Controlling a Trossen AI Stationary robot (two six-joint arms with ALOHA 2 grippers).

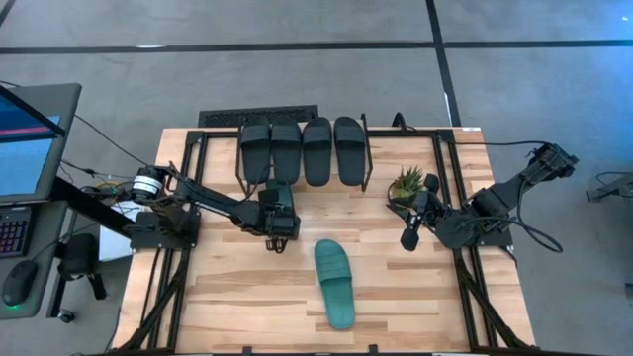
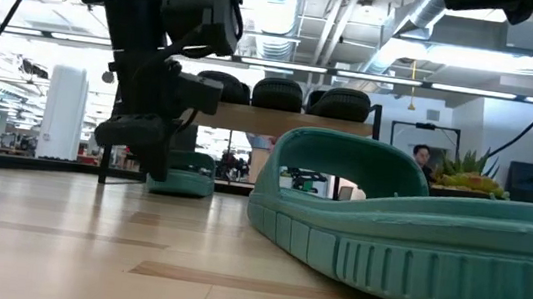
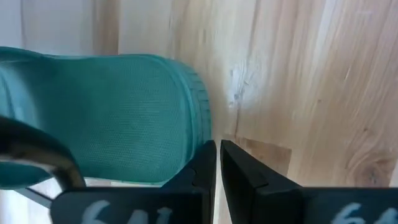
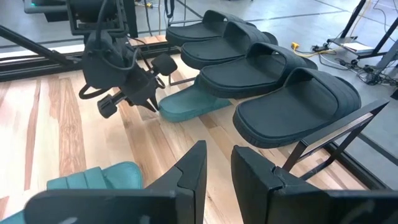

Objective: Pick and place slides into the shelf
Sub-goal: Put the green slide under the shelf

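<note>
Several black slides [image 1: 302, 148] lie side by side on top of the shelf [image 2: 250, 117] at the table's far middle. One teal slide [image 4: 186, 102] lies flat on the table, its front part under the shelf and its heel end toward the near side. My left gripper [image 3: 217, 152] is shut and slants down right at that heel end. A second teal slide [image 1: 334, 282] lies sole-down on the open table, nearer the front. My right gripper [image 4: 219, 158] hangs open and empty above the table's right side. My left gripper's shut fingertips [image 3: 202, 163] stand beside the heel rim [image 3: 198, 118] of the teal slide under the shelf, slanting down from the near left. I cannot tell whether they touch the rim. The slide lies flat on the table.
A small potted plant [image 1: 407, 184] stands right of the shelf, close to my right gripper [image 1: 408, 240]. The shelf's thin black legs [image 4: 323, 140] stand on either side of the space under it. Bare tabletop [image 1: 237, 297] stretches along the near side around the second teal slide.
</note>
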